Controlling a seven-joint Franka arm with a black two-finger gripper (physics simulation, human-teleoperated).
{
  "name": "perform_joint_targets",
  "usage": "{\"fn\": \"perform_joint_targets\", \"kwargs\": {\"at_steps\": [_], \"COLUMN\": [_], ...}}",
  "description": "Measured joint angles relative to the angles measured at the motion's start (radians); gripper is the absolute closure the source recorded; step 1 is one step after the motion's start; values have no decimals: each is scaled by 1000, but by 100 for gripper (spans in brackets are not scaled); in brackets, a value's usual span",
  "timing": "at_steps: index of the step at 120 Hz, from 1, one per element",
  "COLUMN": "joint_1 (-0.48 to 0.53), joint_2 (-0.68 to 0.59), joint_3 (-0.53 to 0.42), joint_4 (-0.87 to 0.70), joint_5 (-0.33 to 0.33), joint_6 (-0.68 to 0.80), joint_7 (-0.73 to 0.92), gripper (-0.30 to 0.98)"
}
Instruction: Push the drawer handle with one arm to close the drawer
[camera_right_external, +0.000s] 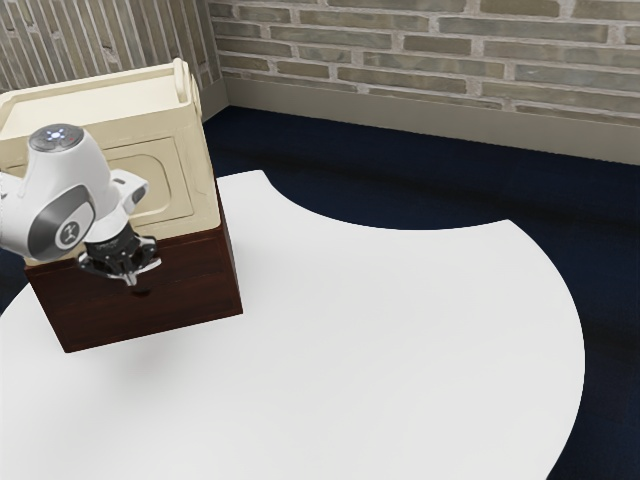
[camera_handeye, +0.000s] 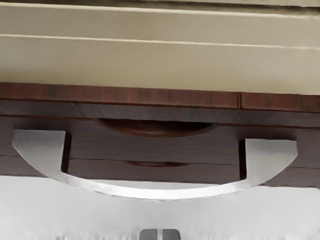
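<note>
My gripper (camera_right_external: 130, 277) hangs at the front of the dark brown wooden drawer cabinet (camera_right_external: 190, 290), beside a pale piece of the handle (camera_right_external: 150, 266). In the wrist view, the curved silver handle (camera_handeye: 150, 193) bows outward from the dark wood front (camera_handeye: 150, 149). My gripper (camera_handeye: 160, 234) has its two grey fingertips close together with only a thin slit between them, shut on nothing. They stand beyond the outer curve of the handle, apart from it in that view. How far the drawer stands out cannot be told.
A cream-coloured chest (camera_right_external: 150, 180) rests on top of the wooden cabinet. The white table (camera_right_external: 390, 340) extends from the cabinet toward the exterior view's right, with a curved edge. A brick wall (camera_right_external: 430, 50) rises behind, beyond a dark blue floor (camera_right_external: 400, 180).
</note>
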Motion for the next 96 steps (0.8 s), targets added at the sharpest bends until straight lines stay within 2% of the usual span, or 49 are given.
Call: {"fn": "perform_joint_targets", "kwargs": {"at_steps": [11, 26, 40, 58, 71, 84, 96], "joint_1": [-17, -79, -176, -202, -230, -262, -298], "joint_2": [-26, -30, 43, 128, 183, 206, 217], "joint_3": [-37, -50, -51, -48, -39, -23, -1], "joint_4": [-7, 28, 324, 613, 747, 826, 859], "joint_5": [-75, -192, -231, -232, -199, -178, -167], "joint_6": [-30, -149, -372, -638, -763, -835, -874], "joint_7": [2, 11, 38, 96, 141, 190, 250], "gripper": [79, 79, 79, 77, 60, 37, 23]}}
